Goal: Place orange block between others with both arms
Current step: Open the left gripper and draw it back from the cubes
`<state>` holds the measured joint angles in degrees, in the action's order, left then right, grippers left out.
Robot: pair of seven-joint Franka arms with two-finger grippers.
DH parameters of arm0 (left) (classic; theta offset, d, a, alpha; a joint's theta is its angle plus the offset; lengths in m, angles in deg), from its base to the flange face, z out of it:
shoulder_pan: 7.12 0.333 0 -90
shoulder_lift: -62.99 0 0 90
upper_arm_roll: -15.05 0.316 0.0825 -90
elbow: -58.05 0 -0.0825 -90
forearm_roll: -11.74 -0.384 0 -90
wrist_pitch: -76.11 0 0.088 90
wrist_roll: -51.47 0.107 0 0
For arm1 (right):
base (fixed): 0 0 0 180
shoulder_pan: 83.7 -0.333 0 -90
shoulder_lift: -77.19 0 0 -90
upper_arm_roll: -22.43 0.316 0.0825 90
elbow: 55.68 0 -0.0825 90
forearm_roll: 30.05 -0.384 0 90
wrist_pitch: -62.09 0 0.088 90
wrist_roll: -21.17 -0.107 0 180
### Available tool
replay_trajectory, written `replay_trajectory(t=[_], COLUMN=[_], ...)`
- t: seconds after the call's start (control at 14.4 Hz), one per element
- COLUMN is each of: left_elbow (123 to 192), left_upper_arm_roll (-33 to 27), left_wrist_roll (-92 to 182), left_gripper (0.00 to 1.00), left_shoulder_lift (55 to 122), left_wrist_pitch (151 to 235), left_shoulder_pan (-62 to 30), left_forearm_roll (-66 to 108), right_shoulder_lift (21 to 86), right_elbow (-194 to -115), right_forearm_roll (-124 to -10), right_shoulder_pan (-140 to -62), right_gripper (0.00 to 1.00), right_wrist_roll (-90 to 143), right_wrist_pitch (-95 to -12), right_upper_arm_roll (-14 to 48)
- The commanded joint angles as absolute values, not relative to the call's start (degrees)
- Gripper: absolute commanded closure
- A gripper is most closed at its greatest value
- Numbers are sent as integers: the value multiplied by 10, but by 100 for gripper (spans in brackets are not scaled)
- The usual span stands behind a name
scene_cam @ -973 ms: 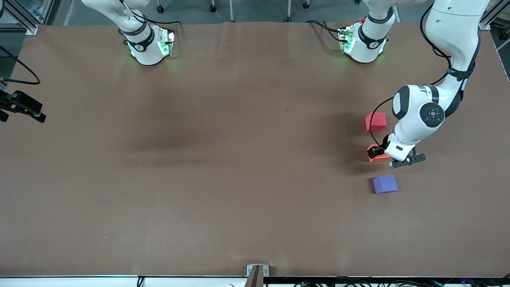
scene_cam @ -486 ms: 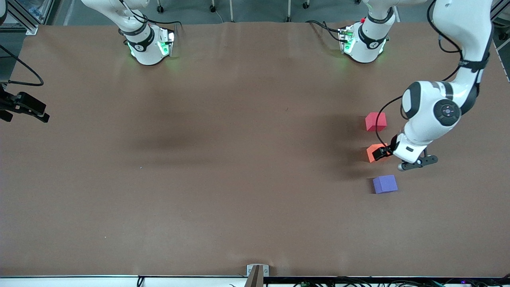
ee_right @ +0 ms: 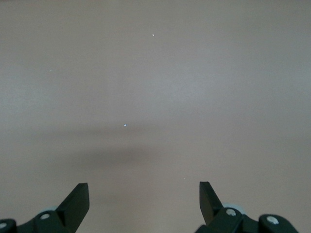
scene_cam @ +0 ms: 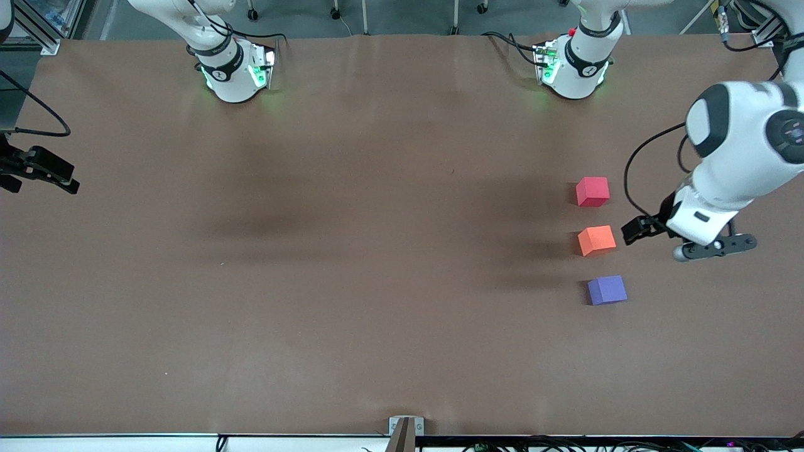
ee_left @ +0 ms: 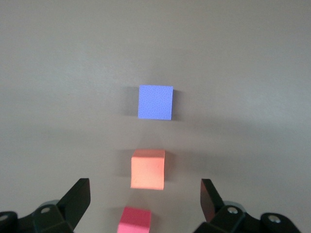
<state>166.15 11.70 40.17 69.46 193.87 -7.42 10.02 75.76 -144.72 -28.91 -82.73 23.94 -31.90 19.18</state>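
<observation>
Three cubes stand in a row near the left arm's end of the table. The orange block [scene_cam: 596, 240] sits free between the red-pink cube [scene_cam: 592, 191] and the purple cube [scene_cam: 607, 290], which is nearest the front camera. My left gripper [scene_cam: 639, 230] hangs open and empty in the air, beside the orange block toward the left arm's end. Its wrist view shows the purple cube [ee_left: 155, 102], the orange block [ee_left: 147, 169] and the red-pink cube [ee_left: 134, 219] below the open left gripper [ee_left: 145, 190]. My right gripper [ee_right: 144, 193] waits open over bare table.
The brown table [scene_cam: 352, 282] runs wide toward the right arm's end. A black part of the right arm's hand [scene_cam: 43, 171] shows at that end's edge. The two green-lit bases [scene_cam: 235, 72] [scene_cam: 575, 66] stand along the table's edge farthest from the front camera.
My left gripper opened, let go of the orange block, then rose and drew away toward the left arm's end. The block stayed between the other two cubes. The right hand barely shifted.
</observation>
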Motion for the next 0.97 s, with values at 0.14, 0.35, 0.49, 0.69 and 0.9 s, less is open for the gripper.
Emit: replay_trajectory(t=[0.14,0.35,0.49,0.69,0.9], left_elbow=[1525,1476,1443,1401,1396], left_upper_arm_roll=[119,120,120,120,119], left_wrist_roll=[469,489,506,603,610], left_gripper=[0,0,0,0,0], left_shoulder_lift=[696,695,695,696,695], left_wrist_pitch=[1784,1743,1717,1672,1649], left_shoulder_pan=[-69,-58,-52,-35,-37], left_forearm_roll=[109,109,110,109,113], right_shoulder_lift=[767,767,767,767,767], right_elbow=[-1454,-1454,-1454,-1454,-1454], right_forearm_roll=[-288,-287,-287,-285,-285], right_shoulder_pan=[-823,-824,-823,-823,-824], right_gripper=[0,0,0,0,0], right_wrist_roll=[240,240,240,240,240], right_wrist_pitch=[-329,-330,-330,-330,-330], right_upper_arm_roll=[197,197,197,197,198])
